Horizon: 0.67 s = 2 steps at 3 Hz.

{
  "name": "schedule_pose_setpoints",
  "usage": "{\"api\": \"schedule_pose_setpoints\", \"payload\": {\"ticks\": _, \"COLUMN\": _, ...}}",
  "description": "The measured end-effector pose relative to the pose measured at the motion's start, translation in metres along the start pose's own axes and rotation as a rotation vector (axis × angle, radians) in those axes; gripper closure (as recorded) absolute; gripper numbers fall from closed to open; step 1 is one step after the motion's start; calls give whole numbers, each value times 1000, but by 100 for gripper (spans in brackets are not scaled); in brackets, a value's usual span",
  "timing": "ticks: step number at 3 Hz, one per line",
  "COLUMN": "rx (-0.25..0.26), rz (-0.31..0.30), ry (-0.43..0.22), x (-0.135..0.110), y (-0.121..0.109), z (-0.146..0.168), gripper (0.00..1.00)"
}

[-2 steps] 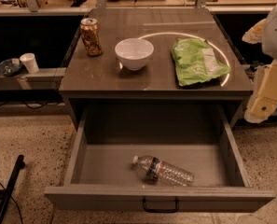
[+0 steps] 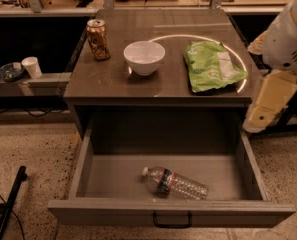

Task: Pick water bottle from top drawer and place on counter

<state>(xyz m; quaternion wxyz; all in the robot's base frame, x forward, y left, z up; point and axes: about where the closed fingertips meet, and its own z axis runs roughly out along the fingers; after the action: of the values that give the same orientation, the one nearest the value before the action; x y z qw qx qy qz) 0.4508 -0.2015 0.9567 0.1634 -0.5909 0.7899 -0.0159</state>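
Clear plastic water bottle (image 2: 175, 184): lies on its side on the floor of the top drawer (image 2: 113, 213), near the front panel and a little right of centre. Its white cap points left and slightly back, and the dark label band sits just behind the neck.
Top drawer: pulled well out, with nothing else visible in it; its black handle (image 2: 172, 221) sits low on the front panel.
Desk (image 2: 108, 79): carries a brown patterned can (image 2: 97, 39) at the back left, a white bowl (image 2: 144, 57) in the middle and a green snack bag (image 2: 213, 65) on the right. Bare glossy surface shows along the front edge and the left side.
Gripper (image 2: 268, 106): hangs off the right side of the desk, beside its front corner, higher than the bottle and well apart from it. It is fully open.
Step in hand: by my reading, the approach; nothing is grasped yet.
Next move calls for: swinging left and down into the drawer while clearing its right wall. The grip should then close across the ribbed body, square to the bottle's long axis, since a round bottle lying flat may roll. After that, a lift clear of the desk's front edge to a bare patch.
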Motion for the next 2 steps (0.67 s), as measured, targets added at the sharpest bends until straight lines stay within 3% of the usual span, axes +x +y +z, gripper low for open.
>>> {"api": "schedule_pose_setpoints", "payload": {"ticks": 1, "rx": -29, "rz": 86, "ry": -2, "x": -10, "y": 1, "z": 47, "gripper": 0}}
{"api": "schedule_pose_setpoints", "payload": {"ticks": 2, "rx": -69, "rz": 159, "ry": -6, "x": -27, "y": 19, "z": 119, "gripper": 0}}
